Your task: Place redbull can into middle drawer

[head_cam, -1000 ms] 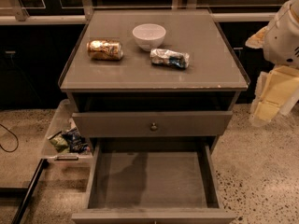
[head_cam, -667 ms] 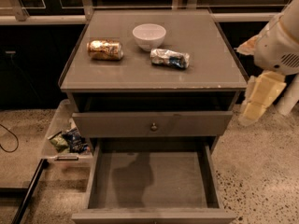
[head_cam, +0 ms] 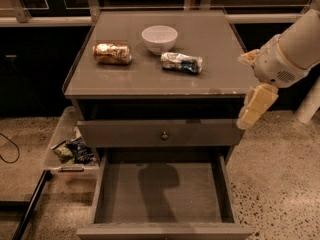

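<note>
Camera view: redbull can (head_cam: 181, 62) lies on its side on the cabinet top (head_cam: 150, 81) beside the white bowl (head_cam: 159, 38), long axis left to right, middle drawer (head_cam: 200, 199) open below, gripper (head_cam: 248, 119) hanging off the cabinet's right edge, its grip impossible to tell.

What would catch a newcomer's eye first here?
The wide drawer stands pulled open at the bottom, bare inside. On the cabinet top lie a silver-blue can and a gold can near a white bowl. The robot's pale hand hangs at the cabinet's right edge.
</note>
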### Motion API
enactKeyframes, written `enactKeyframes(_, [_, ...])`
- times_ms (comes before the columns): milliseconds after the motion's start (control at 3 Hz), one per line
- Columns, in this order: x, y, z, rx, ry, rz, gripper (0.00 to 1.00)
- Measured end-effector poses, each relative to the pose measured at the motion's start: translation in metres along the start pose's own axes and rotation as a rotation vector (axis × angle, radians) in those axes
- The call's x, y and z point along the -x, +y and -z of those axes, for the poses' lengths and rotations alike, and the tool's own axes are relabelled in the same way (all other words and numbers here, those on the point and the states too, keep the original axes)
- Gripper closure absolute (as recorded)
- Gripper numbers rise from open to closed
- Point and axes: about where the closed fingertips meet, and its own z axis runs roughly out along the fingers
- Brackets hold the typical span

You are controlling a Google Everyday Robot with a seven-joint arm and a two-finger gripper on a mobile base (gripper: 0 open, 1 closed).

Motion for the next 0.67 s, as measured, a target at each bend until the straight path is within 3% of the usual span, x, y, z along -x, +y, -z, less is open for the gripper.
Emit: enactKeyframes(667, [0.007, -0.028, -0.032, -0.031, -0.121, -0.018, 0.00])
